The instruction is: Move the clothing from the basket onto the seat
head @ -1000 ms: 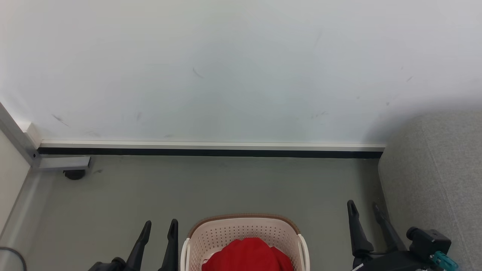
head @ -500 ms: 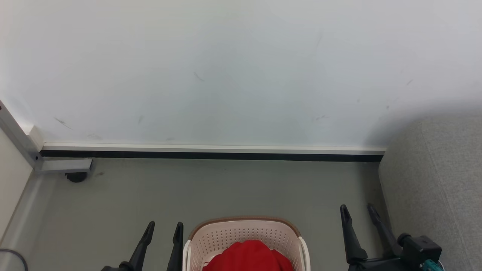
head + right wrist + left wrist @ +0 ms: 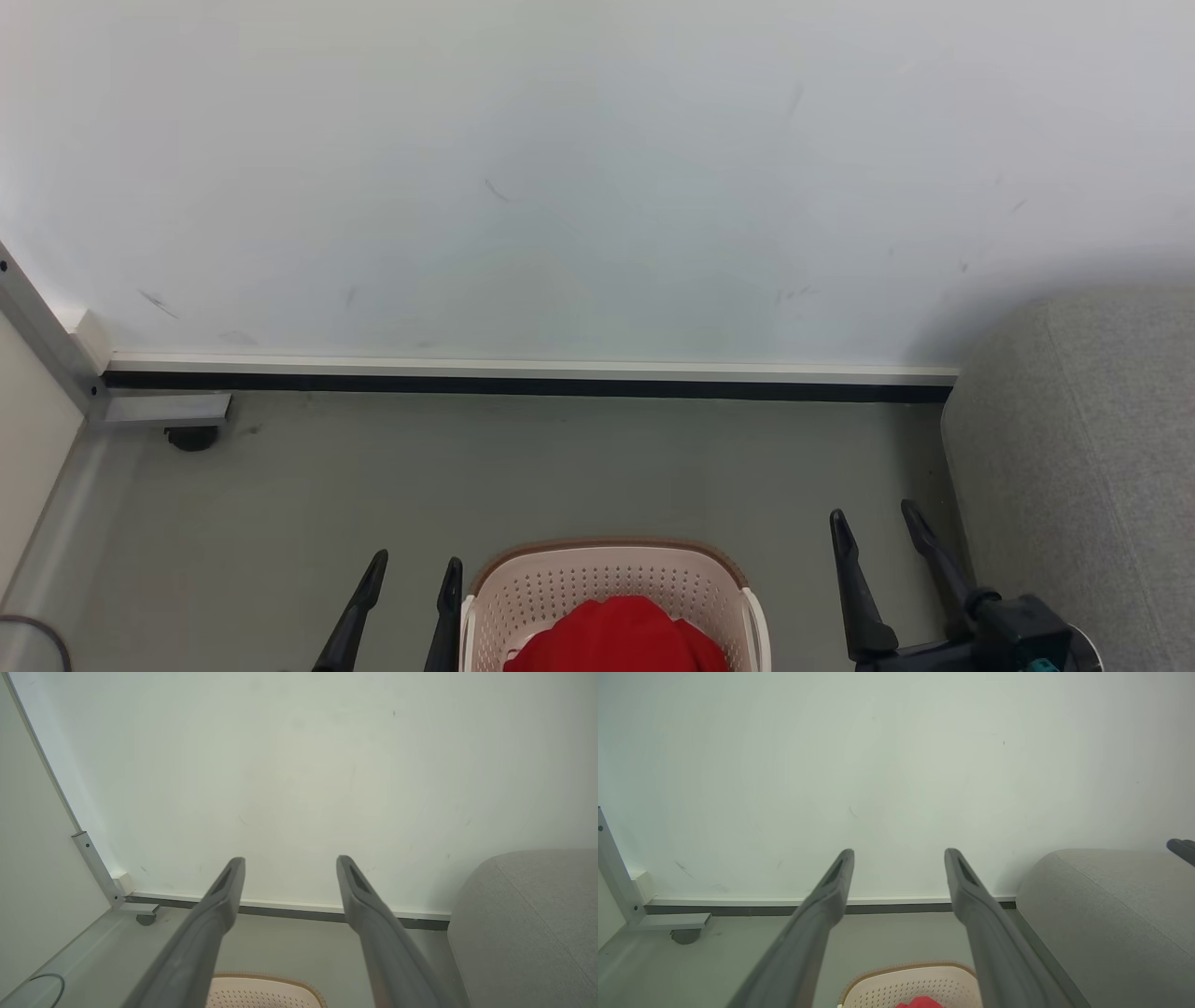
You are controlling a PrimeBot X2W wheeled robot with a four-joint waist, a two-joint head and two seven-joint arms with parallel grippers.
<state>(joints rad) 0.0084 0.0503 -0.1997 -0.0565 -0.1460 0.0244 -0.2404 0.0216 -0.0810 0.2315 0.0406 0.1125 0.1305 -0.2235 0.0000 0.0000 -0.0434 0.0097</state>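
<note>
A cream perforated basket [image 3: 560, 583] with a brown rim sits on the floor at the bottom middle of the head view, with red clothing [image 3: 616, 639] heaped inside. The grey seat [image 3: 1083, 448] stands to its right against the wall. My left gripper [image 3: 415, 569] is open just left of the basket, fingers empty. My right gripper [image 3: 873, 523] is open between the basket and the seat, holding nothing. In the left wrist view the left gripper [image 3: 899, 856] spreads above the basket [image 3: 896, 987] and a sliver of clothing [image 3: 920, 1003]. In the right wrist view the right gripper [image 3: 289, 863] hangs over the basket [image 3: 261, 989], the seat [image 3: 528, 924] to its right.
A pale wall [image 3: 560, 168] with a white and black skirting [image 3: 523, 373] closes the far side. A metal frame leg with a caster [image 3: 191, 434] stands in the left corner. A dark cable [image 3: 33, 635] curls at the bottom left. Grey floor [image 3: 560, 467] lies between basket and wall.
The head view has shifted a little. Both grippers have moved slightly: the left one to the right toward the basket, the right one leftward. Both stay open.
</note>
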